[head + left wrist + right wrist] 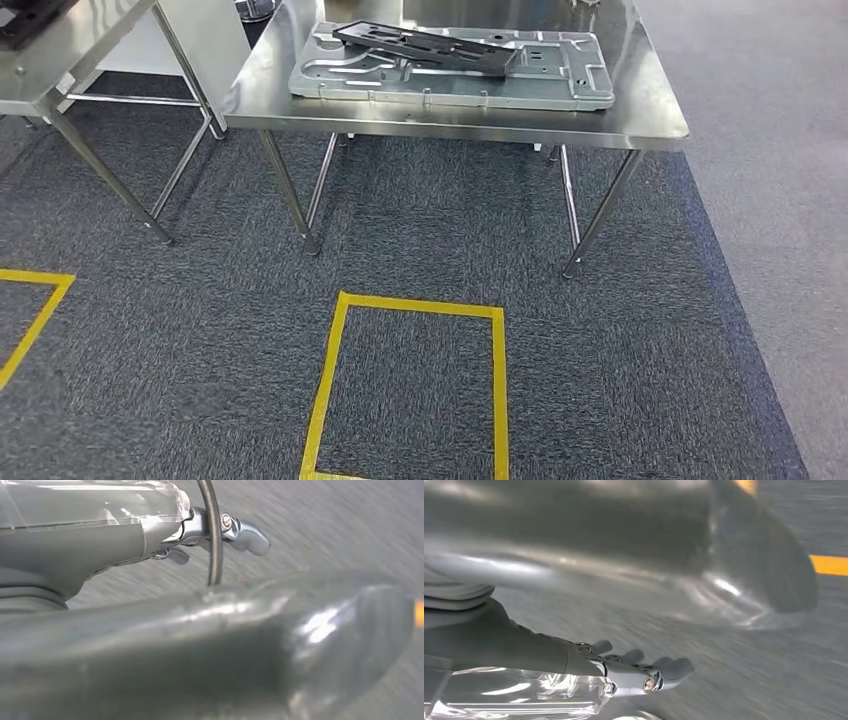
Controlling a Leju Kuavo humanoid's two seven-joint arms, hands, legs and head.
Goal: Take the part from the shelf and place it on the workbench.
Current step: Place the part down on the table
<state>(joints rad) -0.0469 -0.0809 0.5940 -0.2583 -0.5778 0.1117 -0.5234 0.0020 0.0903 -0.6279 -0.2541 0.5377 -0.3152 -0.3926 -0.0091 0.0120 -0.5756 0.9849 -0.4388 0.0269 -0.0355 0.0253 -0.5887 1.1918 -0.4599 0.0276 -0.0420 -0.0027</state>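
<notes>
Second table: at the far left of my head view a steel-topped table (60, 45) stands on thin legs, with a dark flat object (28, 18) on its corner, cut off by the picture's edge so I cannot tell what it is.
Floor marks: yellow tape lines (38, 322) cross the dark grey carpet (200, 300) at the left, and a yellow tape rectangle (340, 380) lies on the carpet in the middle, in front of the workbench.
Workbench: the steel workbench (650, 115) stands ahead of me, just right of the second table and apart from it.
Tray: a large light-grey metal plate (580, 90) with pressed ribs and holes lies flat on the workbench top.
Part: the long dark part (430, 45) with cut-outs lies across the grey plate on the workbench, one end raised so that it sits tilted.
My left hand: my left hand (220, 530) hangs over blurred carpet with nothing in it; the fingers I can see point outward and are not curled onto anything, though a large grey blurred shape in front hides the rest. A thin dark cable (215, 540) crosses in front of it.
My right hand: my right hand (639, 672) also holds nothing; its fingers (676, 669) lie stretched out, spread a little, above the carpet, with yellow tape (829, 565) beyond.
</notes>
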